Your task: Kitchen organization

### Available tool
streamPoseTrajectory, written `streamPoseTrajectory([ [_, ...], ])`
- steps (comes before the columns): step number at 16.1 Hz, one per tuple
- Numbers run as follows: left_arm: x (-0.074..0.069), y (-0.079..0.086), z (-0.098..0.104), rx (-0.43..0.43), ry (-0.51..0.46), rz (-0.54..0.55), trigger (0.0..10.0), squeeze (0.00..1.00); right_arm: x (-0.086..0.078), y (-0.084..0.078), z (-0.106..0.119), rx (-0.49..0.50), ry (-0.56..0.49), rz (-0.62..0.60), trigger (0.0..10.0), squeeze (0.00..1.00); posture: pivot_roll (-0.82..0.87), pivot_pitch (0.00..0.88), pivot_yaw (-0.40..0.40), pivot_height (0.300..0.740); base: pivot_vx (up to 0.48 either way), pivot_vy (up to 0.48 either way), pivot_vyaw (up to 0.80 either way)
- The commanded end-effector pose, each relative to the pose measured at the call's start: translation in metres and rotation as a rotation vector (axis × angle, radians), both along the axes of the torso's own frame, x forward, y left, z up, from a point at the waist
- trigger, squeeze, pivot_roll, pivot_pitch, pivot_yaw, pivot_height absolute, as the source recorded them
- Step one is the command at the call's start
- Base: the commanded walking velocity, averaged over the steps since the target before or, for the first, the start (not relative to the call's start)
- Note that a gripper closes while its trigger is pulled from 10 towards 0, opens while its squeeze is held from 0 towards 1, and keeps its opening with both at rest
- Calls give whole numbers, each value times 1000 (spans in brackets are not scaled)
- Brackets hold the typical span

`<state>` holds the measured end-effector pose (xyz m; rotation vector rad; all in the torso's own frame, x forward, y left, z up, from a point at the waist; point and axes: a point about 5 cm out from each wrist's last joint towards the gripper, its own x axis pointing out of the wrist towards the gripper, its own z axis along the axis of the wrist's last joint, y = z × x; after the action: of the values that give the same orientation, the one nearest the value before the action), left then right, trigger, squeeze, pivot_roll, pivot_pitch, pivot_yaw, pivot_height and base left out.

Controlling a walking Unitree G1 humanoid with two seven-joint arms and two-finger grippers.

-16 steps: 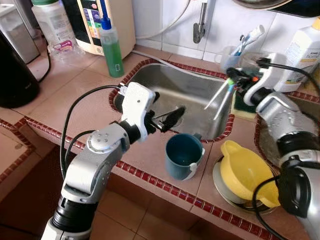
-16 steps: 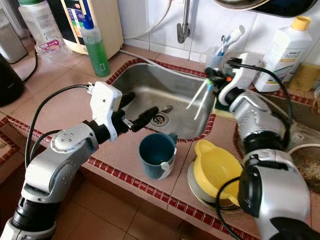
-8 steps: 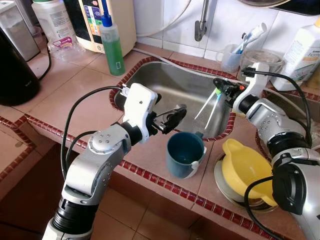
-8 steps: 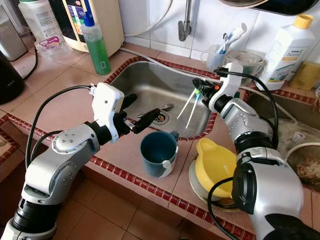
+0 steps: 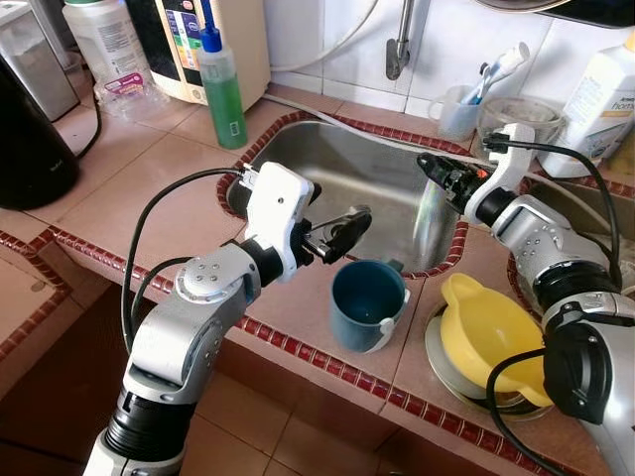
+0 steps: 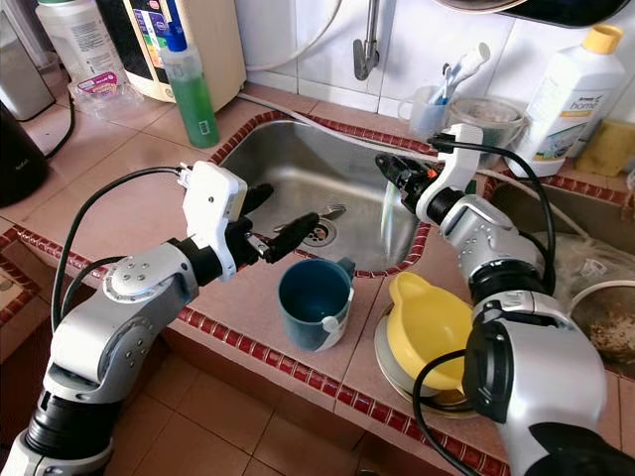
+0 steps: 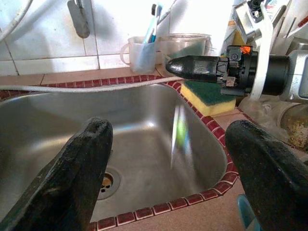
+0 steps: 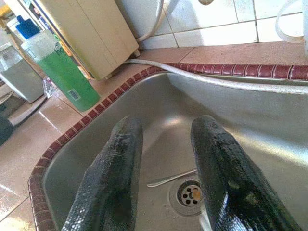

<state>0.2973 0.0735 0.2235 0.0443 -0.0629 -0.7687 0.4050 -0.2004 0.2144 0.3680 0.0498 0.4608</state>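
Observation:
My right gripper [image 5: 429, 167] hangs open over the right side of the steel sink [image 5: 347, 164], nothing between its fingers [image 8: 219, 178]. Just below it a pale, green-tinged blurred streak [image 7: 179, 134] drops along the sink's right wall; it looks like the toothbrushes. My left gripper [image 6: 281, 211] is open above the sink's front rim, its fingers [image 7: 82, 163] wide apart and empty. A dark blue cup [image 5: 365, 305] stands on the counter just in front of it. A white cup [image 5: 458, 111] with toothbrushes stands behind the sink.
A spoon [image 8: 171, 179] lies by the sink drain. A yellow bowl [image 5: 486, 342] sits on a plate at the front right. A green soap bottle [image 5: 223, 89] and a beige appliance [image 5: 213, 40] stand back left; a sponge [image 7: 207, 96] and a white bottle [image 6: 561, 94] stand back right.
My right gripper carried two toothbrushes from the sink's back right corner out over the basin, then opened. They have left its fingers and are falling as a blur. The left arm stayed put.

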Motion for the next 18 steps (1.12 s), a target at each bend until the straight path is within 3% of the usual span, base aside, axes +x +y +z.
streamPoseTrajectory([
  [1, 1, -1, 2, 2, -6, -5, 10000, 0, 1, -2, 10, -5, -22, 9, 10000, 1000, -309, 168, 48, 740, 0, 0, 0],
  [7, 5, -2, 5, 0, -13, -4, 10000, 0, 2, -6, 18, -1, -72, -14, 10000, 1000, -313, 162, 56, 740, 0, 0, 0],
  [13, 18, 10, 14, -24, -48, 85, 10000, 0, -2, -16, 56, 65, -280, -67, 10000, 1000, -303, 124, 56, 740, 0, 0, 0],
  [18, 31, 28, 21, -19, -92, 201, 10000, 0, -23, -11, 75, 3, -454, -138, 10000, 1000, -296, 91, 58, 740, 0, 0, 0],
])
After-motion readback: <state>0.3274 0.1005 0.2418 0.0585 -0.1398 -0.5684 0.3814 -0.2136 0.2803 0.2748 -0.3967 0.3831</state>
